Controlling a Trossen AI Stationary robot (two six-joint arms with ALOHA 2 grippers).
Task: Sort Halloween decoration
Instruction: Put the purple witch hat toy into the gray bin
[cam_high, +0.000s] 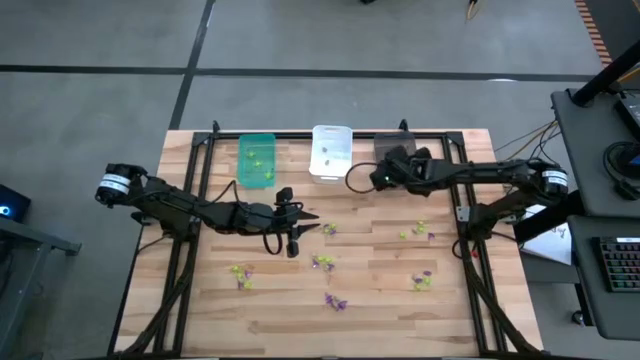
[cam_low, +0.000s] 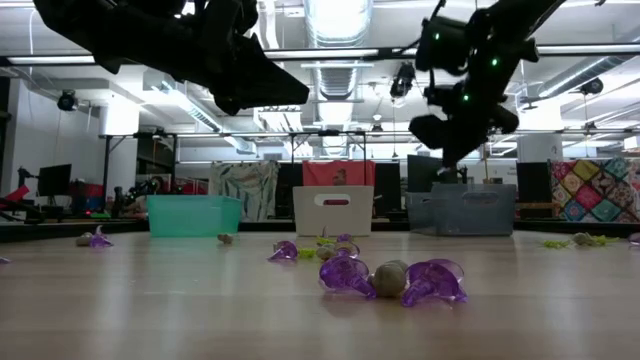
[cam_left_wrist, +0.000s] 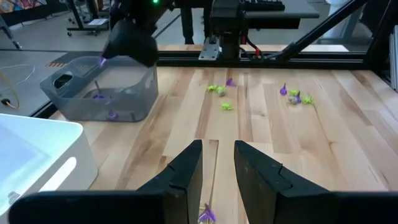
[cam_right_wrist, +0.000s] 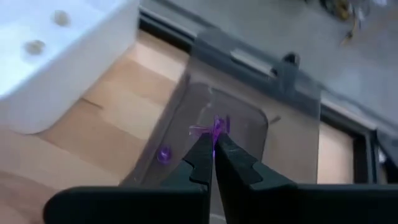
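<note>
Sorting is judged part done. Many trinkets are still loose on the table (cam_high: 380, 300).

Near edge: a purple trinket (cam_high: 336, 302) is seen in the high view; from table height a purple pair with a greyish ball between them (cam_low: 392, 279) fills the foreground. A yellow-green cluster (cam_high: 240, 272) lies near left, a mixed yellow-green and purple cluster (cam_high: 422, 281) near right.

Mid table: purple-and-green pieces (cam_high: 322, 262) lie at centre, another small group (cam_high: 420, 230) to the right. The left gripper (cam_high: 308, 228) hangs here above the wood, its fingers (cam_left_wrist: 186, 174) parted by a narrow gap and nothing between them; a purple piece (cam_left_wrist: 207, 215) lies on the boards just under them.

Far edge: three bins stand in a row. The green bin (cam_high: 257, 160) holds yellow-green pieces, the white bin (cam_high: 331, 152) a few greyish ones, the grey bin (cam_left_wrist: 99, 87) purple ones. The right gripper (cam_right_wrist: 214, 144) is poised over the grey bin, jaws pinched on a purple trinket (cam_right_wrist: 214, 128), not yet dropped.

Views compared: the pinched piece is plain only in the right wrist view; from above it is hidden by the arm. The purple contents of the grey bin are shown by both wrist views, not the high one. The low view shows the bins only by their outer walls.
</note>
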